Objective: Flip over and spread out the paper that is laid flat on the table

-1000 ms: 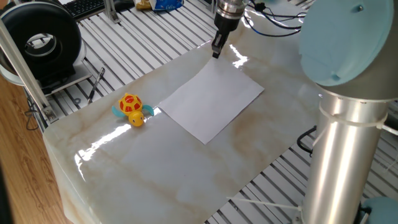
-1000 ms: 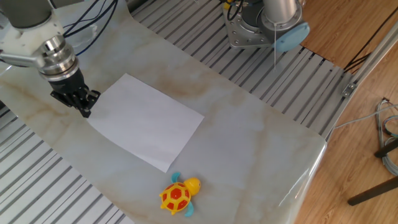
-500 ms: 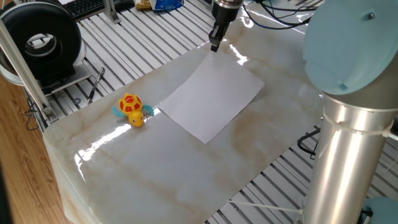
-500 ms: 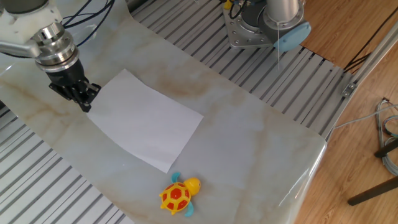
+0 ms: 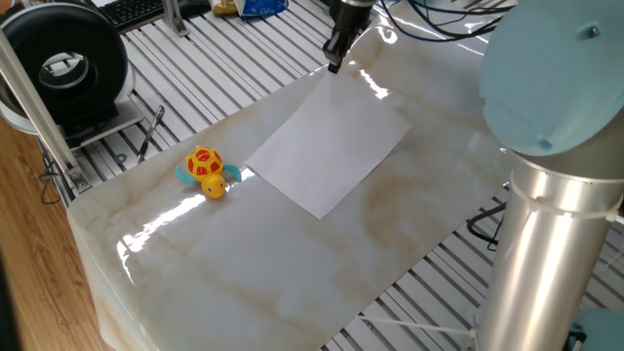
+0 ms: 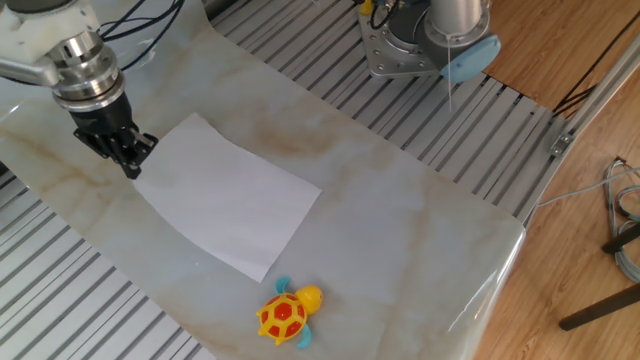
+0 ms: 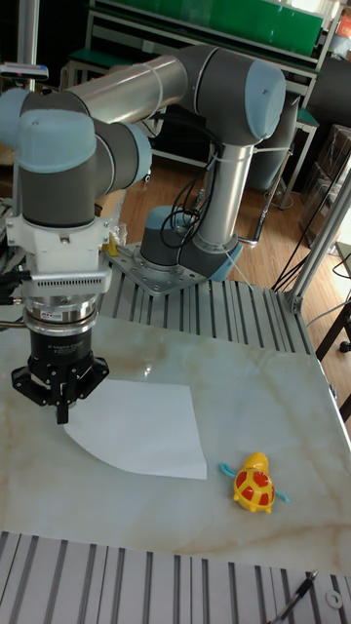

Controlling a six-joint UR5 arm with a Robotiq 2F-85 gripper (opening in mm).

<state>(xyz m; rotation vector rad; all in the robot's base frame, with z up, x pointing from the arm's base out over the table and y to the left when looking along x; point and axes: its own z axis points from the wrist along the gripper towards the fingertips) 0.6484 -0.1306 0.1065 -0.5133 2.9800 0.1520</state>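
Observation:
The white paper (image 5: pixel 331 151) lies on the marble table (image 5: pixel 244 263), with its far corner raised off the surface. My gripper (image 5: pixel 333 64) is shut on that corner, fingers pointing down. From the other side, the gripper (image 6: pixel 130 168) pinches the sheet's left corner, and the paper (image 6: pixel 225 205) bends up toward it. In the tall view the gripper (image 7: pixel 63 414) stands at the paper's (image 7: pixel 136 429) curled left edge; the rest of the sheet rests flat on the table (image 7: pixel 263 390).
A yellow-orange toy turtle (image 5: pixel 205 171) (image 6: pixel 285 312) (image 7: pixel 255 485) sits near the paper's low corner. The grey ribbed frame (image 5: pixel 214 68) surrounds the slab. A black round device (image 5: pixel 63 63) stands at left, and the arm's base (image 6: pixel 430 40) is bolted beyond the table.
The gripper has risen and pulled back toward the table's edge with the paper's corner. The sheet has slid slightly after it and its held corner lifts higher. The turtle has not moved.

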